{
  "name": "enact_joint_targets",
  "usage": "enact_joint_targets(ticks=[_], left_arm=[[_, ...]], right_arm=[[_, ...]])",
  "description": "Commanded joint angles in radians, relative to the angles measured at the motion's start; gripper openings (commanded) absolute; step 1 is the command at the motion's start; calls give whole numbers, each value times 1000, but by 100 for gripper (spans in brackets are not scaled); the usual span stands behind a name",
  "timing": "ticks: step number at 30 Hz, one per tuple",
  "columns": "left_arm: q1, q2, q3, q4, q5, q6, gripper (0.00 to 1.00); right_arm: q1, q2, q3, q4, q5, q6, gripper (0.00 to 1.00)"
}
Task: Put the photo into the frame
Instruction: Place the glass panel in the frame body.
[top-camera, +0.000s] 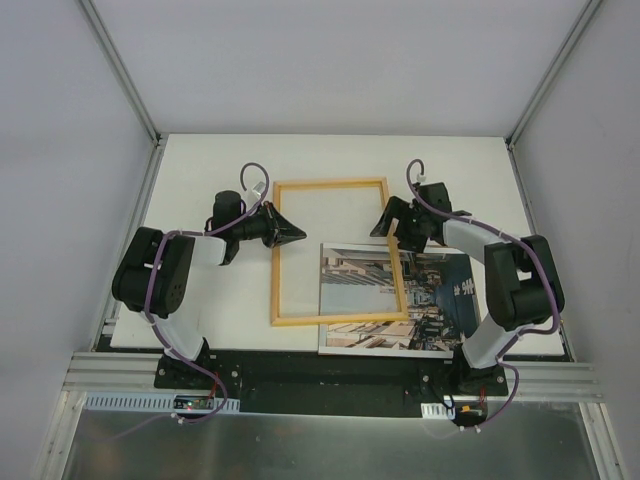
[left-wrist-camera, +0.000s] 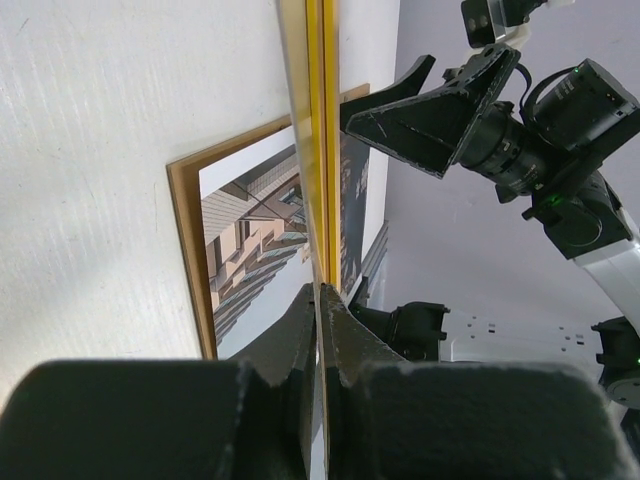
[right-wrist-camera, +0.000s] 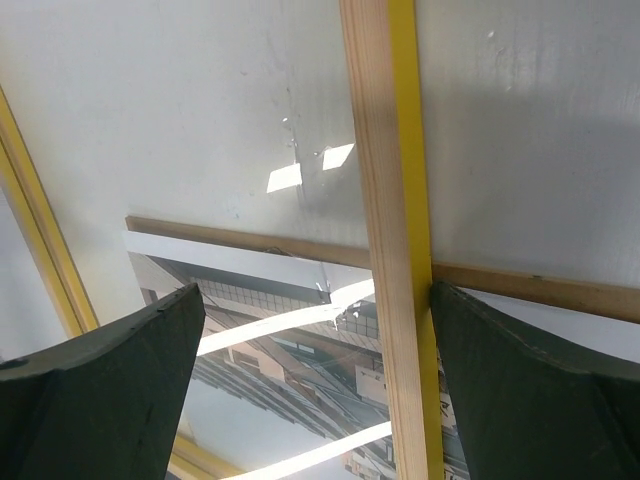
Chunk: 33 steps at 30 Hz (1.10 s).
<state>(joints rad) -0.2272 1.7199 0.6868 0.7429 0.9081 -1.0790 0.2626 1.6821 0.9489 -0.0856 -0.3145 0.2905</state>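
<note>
The frame (top-camera: 276, 272), a thin rectangle showing its wood-coloured side, is held up over mid-table with its near right corner over the photo (top-camera: 440, 300), a city-street print lying face up. My left gripper (top-camera: 297, 234) is shut on the frame's left bar. In the left wrist view the frame (left-wrist-camera: 322, 150) runs edge-on out of the shut gripper (left-wrist-camera: 322, 300), with the photo (left-wrist-camera: 250, 240) below it. My right gripper (top-camera: 393, 232) stands open astride the right bar. In the right wrist view that frame bar (right-wrist-camera: 395, 250) crosses the open gripper (right-wrist-camera: 315, 335), close against the right finger (right-wrist-camera: 540, 400), over the photo (right-wrist-camera: 280, 340).
A brown backing panel (right-wrist-camera: 250, 240) lies under the photo, its edge showing along the print's border (left-wrist-camera: 185, 250). The white table (top-camera: 200, 180) is walled by grey panels on three sides. A black rail (top-camera: 330, 370) with the arm bases runs along the near edge.
</note>
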Motion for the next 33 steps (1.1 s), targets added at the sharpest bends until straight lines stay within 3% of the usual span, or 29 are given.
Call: enact_joint_targets(ticks=[1, 21, 33], left_arm=[[0, -56, -3, 64, 29, 63, 0], [0, -72, 6, 82, 48, 113, 0], [11, -25, -9, 187, 34, 19, 0]], right_arm=[[-6, -67, -16, 52, -80, 45, 96], [-13, -87, -35, 81, -107, 68, 96], [-14, -76, -32, 81, -115, 75, 96]])
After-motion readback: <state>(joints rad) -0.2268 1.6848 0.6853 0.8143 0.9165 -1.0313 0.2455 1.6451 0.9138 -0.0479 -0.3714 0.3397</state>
